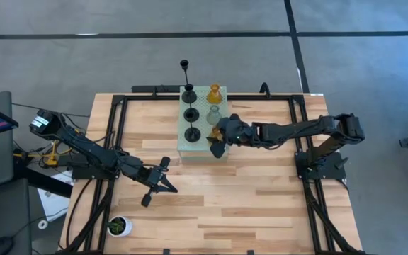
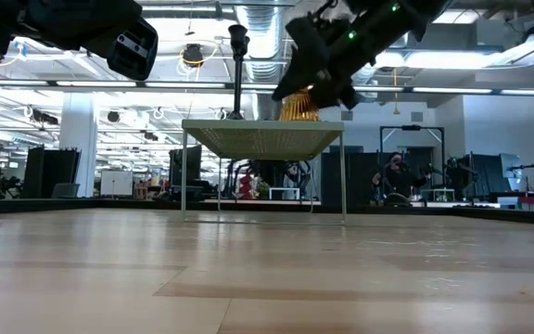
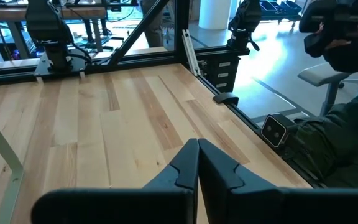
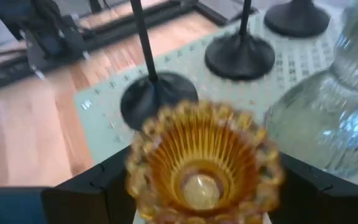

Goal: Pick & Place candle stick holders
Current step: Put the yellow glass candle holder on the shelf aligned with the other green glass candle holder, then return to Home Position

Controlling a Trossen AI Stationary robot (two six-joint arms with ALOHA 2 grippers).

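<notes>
A pale green perforated block [image 1: 193, 122] stands at the table's middle far side. On it stand three black holders [image 1: 190, 113] on their round bases, an amber holder [image 1: 214, 92] and a pale grey-green holder [image 1: 213, 113]. My right gripper [image 1: 219, 142] is part open around a second amber holder [image 4: 204, 165] at the block's near right corner. My left gripper [image 1: 163, 177] is shut and empty, raised over the table's near left part. My right gripper has the amber holder's ribbed body between its two open fingers [image 4: 95, 190]. The fingers reach in from the table's right side, slanting down. The holder's open mouth [image 4: 197, 186] faces the wrist camera. Whether its base rests on the block [image 2: 262, 139] I cannot tell.
A white pot with a green plant [image 1: 119, 225] stands at the near left corner. The black holders' thin stems [image 4: 143, 43] and the pale holder [image 4: 337, 118] stand close beyond the nearer amber one. Bare wood lies in front of the block [image 1: 246, 198].
</notes>
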